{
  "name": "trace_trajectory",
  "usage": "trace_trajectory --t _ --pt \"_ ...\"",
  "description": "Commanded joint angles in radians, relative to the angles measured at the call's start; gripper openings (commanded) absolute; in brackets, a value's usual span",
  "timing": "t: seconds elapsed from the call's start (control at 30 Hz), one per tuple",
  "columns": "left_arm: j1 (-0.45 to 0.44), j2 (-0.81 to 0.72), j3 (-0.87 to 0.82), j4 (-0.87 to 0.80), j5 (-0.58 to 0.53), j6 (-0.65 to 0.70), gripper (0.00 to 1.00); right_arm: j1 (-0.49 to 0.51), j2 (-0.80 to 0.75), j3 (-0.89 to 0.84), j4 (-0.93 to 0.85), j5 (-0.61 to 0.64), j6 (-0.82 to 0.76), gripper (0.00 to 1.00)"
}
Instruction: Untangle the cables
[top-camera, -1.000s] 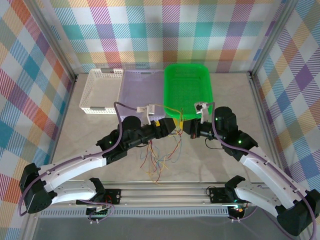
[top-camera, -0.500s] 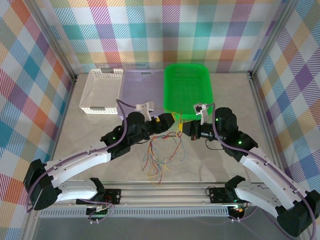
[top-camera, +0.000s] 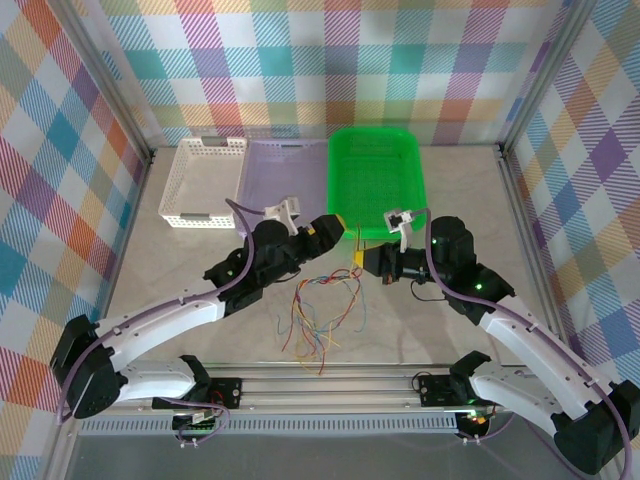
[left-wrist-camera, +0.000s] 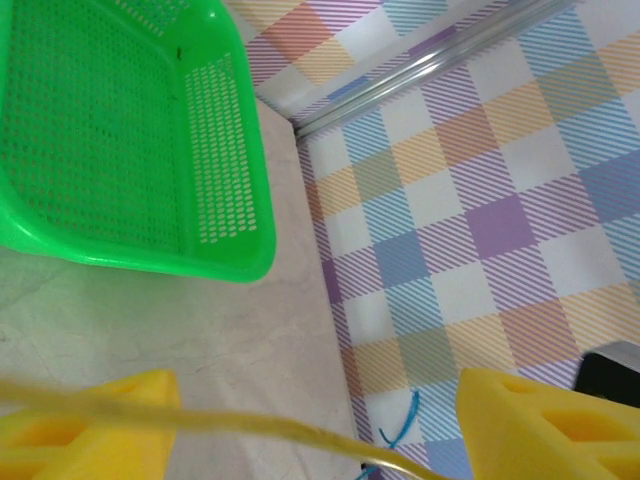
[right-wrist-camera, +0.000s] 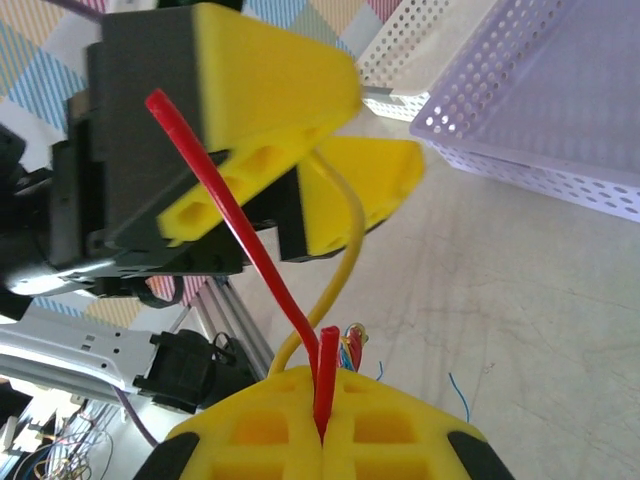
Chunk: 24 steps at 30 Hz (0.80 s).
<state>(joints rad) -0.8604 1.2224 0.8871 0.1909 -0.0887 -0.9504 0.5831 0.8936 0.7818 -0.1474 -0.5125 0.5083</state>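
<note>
A red cable is pinched in the right gripper (right-wrist-camera: 322, 400); a hard tug from the open left gripper (left-wrist-camera: 315, 420) could tighten the tangle (top-camera: 320, 315)

Plaid walls (top-camera: 330, 60) in pastel checks close the bench on three sides, framed by bare metal posts (top-camera: 113, 90). The bench top (top-camera: 165, 260) is pale, marbled and evenly lit, and a metal rail (top-camera: 330, 385) runs along its near edge.
</note>
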Motion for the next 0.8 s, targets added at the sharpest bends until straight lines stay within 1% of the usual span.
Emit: trace_trajectory --t 0.0,0.23,0.47,0.5,0.6,0.7,0.73,0.77 --pt "0.013 0.027 0.046 0.042 -0.004 -0.03 0.72 0.006 -0.005 -0.008 0.063 -0.063 -0.005 0.0" --pt "0.018 0.064 0.07 0.071 -0.007 -0.068 0.68 0.009 -0.001 -0.013 0.057 -0.087 -0.014 0.0" --pt "0.019 0.079 0.071 0.104 0.0 -0.1 0.66 0.009 0.009 -0.015 0.043 -0.092 -0.023 0.0" --pt "0.019 0.079 0.07 0.109 0.002 -0.101 0.62 0.011 0.013 -0.014 0.043 -0.093 -0.022 0.0" --pt "0.02 0.076 0.069 0.114 0.003 -0.103 0.45 0.011 0.022 -0.015 0.042 -0.095 -0.023 0.0" --pt "0.019 0.073 0.071 0.116 0.006 -0.102 0.34 0.012 0.03 -0.015 0.043 -0.092 -0.022 0.0" --pt "0.018 0.073 0.073 0.116 0.01 -0.1 0.31 0.012 0.028 -0.015 0.042 -0.09 -0.022 0.0" --pt "0.02 0.073 0.073 0.116 0.014 -0.1 0.25 0.012 0.029 -0.015 0.042 -0.088 -0.021 0.0"
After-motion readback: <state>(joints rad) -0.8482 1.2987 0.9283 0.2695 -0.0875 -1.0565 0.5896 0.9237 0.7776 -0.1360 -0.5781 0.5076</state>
